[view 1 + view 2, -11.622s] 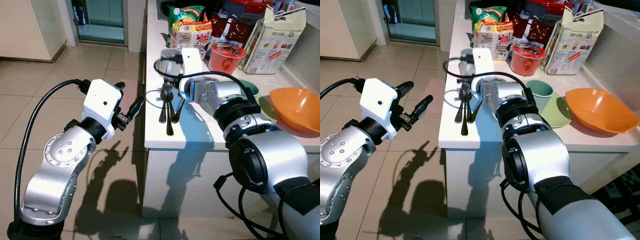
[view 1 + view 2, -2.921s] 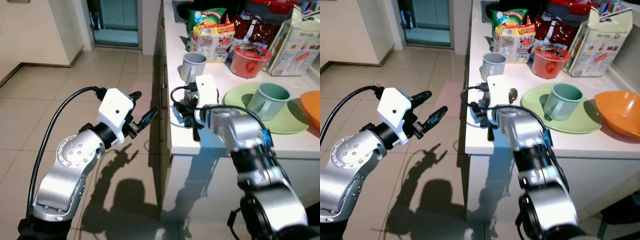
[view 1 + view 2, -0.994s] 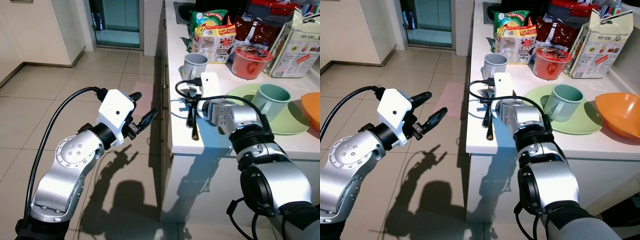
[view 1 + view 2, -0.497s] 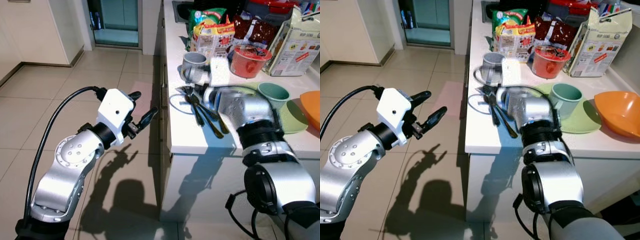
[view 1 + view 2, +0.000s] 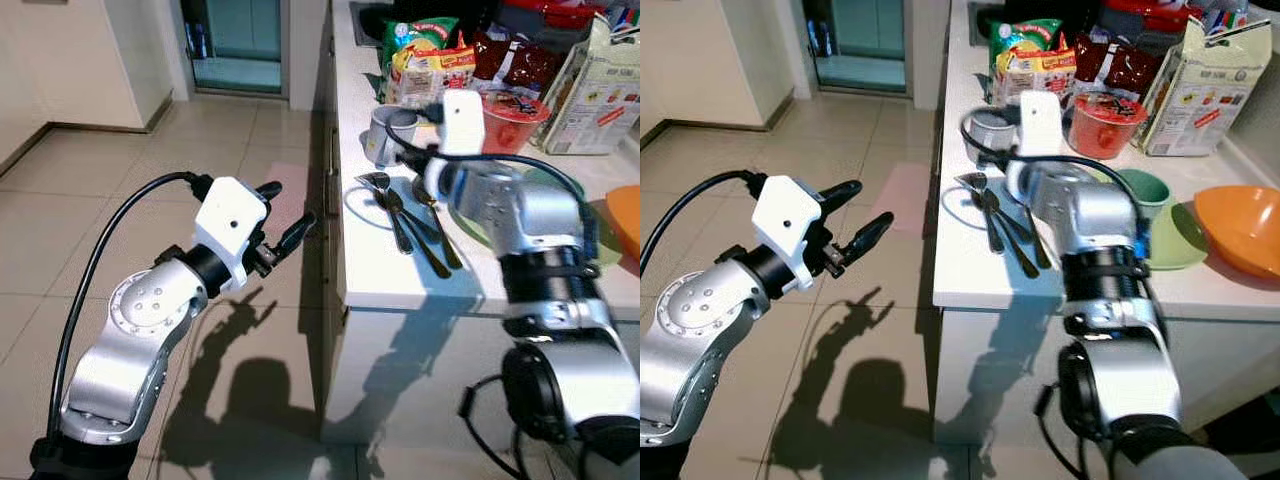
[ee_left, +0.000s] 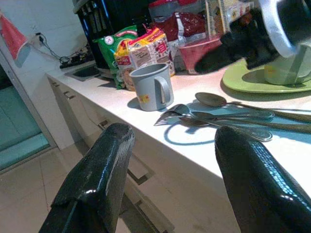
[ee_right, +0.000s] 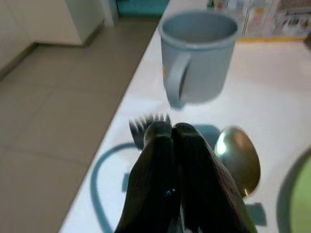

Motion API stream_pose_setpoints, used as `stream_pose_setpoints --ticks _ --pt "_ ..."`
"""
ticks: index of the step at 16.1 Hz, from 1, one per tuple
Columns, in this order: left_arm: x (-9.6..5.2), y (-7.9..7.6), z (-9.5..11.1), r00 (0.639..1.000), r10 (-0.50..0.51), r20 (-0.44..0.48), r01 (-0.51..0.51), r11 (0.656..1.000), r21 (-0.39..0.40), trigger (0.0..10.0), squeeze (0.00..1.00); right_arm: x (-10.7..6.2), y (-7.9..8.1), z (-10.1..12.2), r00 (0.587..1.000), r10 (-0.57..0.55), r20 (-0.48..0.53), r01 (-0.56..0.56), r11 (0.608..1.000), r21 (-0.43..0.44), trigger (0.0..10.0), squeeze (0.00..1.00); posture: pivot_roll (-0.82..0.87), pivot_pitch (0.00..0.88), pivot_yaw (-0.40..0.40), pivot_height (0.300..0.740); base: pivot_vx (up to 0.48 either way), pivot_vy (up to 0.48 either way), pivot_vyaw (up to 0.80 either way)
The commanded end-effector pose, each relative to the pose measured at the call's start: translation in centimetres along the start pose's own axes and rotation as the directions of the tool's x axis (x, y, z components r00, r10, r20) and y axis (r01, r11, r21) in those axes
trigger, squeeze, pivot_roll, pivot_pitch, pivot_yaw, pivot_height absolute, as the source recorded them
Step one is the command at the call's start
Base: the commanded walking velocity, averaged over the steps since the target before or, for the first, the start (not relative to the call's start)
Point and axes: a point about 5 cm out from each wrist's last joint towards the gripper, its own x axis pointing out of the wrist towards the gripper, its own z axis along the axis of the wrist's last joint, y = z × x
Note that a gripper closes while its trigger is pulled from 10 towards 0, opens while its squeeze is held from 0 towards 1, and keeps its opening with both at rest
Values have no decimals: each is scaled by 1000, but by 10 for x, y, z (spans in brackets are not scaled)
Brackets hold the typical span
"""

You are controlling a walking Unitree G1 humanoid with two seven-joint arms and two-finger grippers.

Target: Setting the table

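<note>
Two forks (image 5: 383,200) and two spoons (image 5: 432,222) lie fanned out on the white counter (image 5: 400,280), near its left edge. Just behind them stands a grey mug (image 5: 384,136). My right gripper (image 7: 171,130) hovers shut over the forks' tines and one spoon's bowl (image 7: 238,158), pointing toward the grey mug (image 7: 197,63), with nothing held. In the left wrist view the right gripper (image 6: 204,60) is a dark closed tip above the cutlery (image 6: 218,116). My left gripper (image 5: 288,205) is open over the floor, left of the counter.
A green plate (image 5: 1175,248) with a green mug (image 5: 1145,190) sits right of the cutlery, and an orange bowl (image 5: 1240,225) lies beyond. A red bowl (image 5: 1102,120), snack bags (image 5: 1040,62) and a carton (image 5: 1195,85) crowd the counter's back. Tiled floor (image 5: 150,150) lies left.
My right gripper has stayed over the cutlery. The forks and spoons now lie spread and turned on the counter. The left arm has held still.
</note>
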Motion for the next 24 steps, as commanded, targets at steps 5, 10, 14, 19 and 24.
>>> stream_pose_setpoints --ticks 5,10,14,19,24 --pt "1 -3 6 999 -24 22 24 1000 13 10000 0 -6 0 -19 994 17 -107 -21 999 -31 10000 1000 29 0 -56 740 0 0 0" --pt "0 -3 6 999 -27 21 27 1000 13 10000 0 -4 0 -28 986 6 -167 -13 999 -44 10000 1000 29 0 -57 740 0 0 0" --pt "0 -4 5 999 -26 21 25 1000 15 10000 0 -4 -1 -32 985 0 -173 -7 999 -41 10000 0 32 0 -61 740 0 0 0" --pt "1 -6 0 1000 -16 12 16 1000 18 10000 0 -4 2 -34 988 3 -155 -9 999 -35 10000 0 36 0 -70 740 0 0 0" --pt "3 -3 -1 1000 17 22 -17 1000 13 10000 0 -4 1 -38 990 0 -141 -4 999 -34 10000 0 41 0 -84 740 0 0 0"
